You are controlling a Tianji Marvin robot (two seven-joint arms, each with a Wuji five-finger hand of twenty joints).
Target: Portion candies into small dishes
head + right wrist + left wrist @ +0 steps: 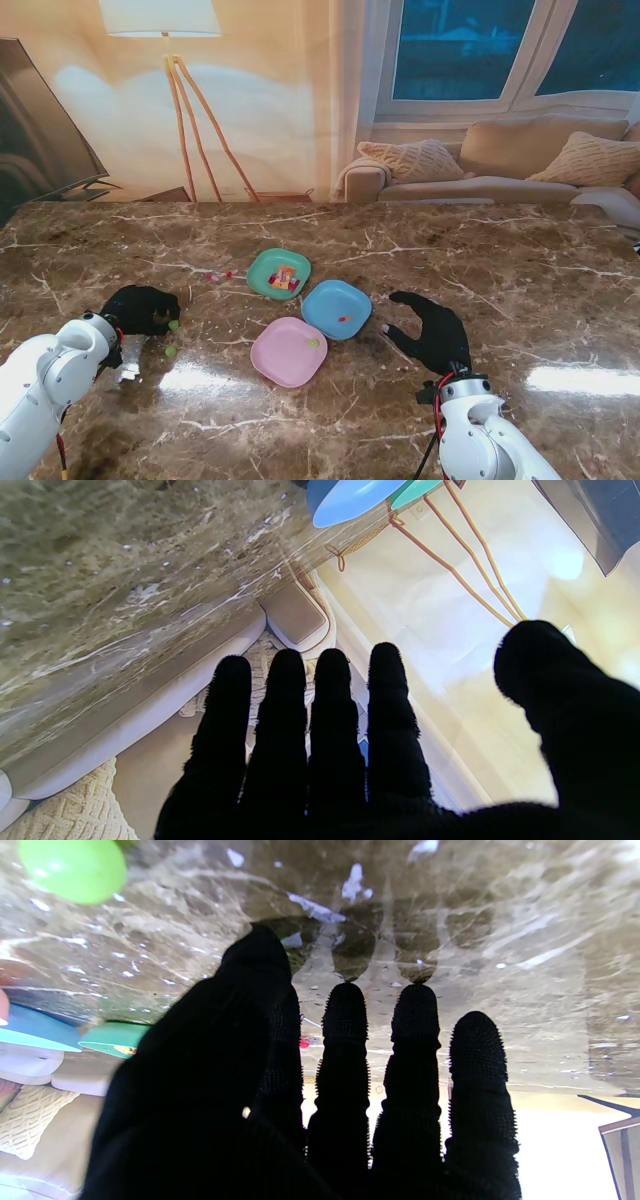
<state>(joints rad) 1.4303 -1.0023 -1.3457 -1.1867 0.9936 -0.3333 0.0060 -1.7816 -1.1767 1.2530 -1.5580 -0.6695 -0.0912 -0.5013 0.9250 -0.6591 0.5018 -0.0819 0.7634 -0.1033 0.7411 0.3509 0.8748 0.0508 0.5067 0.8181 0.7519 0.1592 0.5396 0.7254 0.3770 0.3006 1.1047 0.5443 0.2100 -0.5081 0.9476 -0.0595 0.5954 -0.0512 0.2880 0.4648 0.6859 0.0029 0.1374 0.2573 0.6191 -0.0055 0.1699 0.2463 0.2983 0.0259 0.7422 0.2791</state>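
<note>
Candies (284,278): multicoloured, heaped in green dish (262,265) | left hand (140,309): grip unclear | right hand (432,333): spread, empty

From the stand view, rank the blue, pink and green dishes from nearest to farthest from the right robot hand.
Measured from the right robot hand:
1. Blue dish, just to its left, nearest.
2. Pink dish, farther left and nearer to me than the blue one.
3. Green dish, farthest, left and farther from me, holding the mixed candies.

Glossy marble table (520,270) — matt, nubbed black-gloved left hand (320,1100).
</note>
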